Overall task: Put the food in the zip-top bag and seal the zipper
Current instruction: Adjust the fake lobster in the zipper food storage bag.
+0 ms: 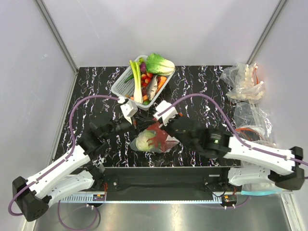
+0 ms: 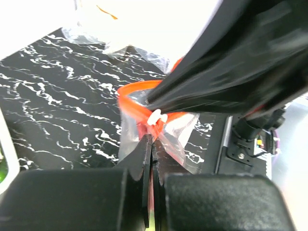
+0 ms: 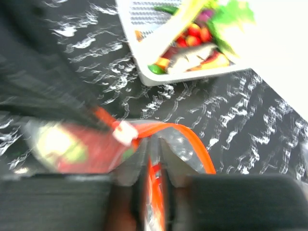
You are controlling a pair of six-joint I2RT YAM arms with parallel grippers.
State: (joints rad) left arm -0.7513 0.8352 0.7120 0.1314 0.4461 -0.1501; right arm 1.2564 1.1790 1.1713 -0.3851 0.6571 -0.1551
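the bag [image 1: 169,144] lies mid-desk [image 1: 96,86], at 6 o'clock from the basket [image 1: 122,87], with the lobster [image 1: 156,134] and cabbage [image 1: 143,142] inside. the left pincer [image 2: 150,144] is clamped on the zipper [image 3: 192,139], likely holding it for sealing, and the right pincer is opening, free of it.

Red lobster [image 1: 155,136], cabbage [image 1: 143,142] inside zip-top bag [image 1: 170,146]

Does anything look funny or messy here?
The zipper bows up in an open loop between the left tool and right tool, not lying flat. The bok choy sticks out over the basket rim.
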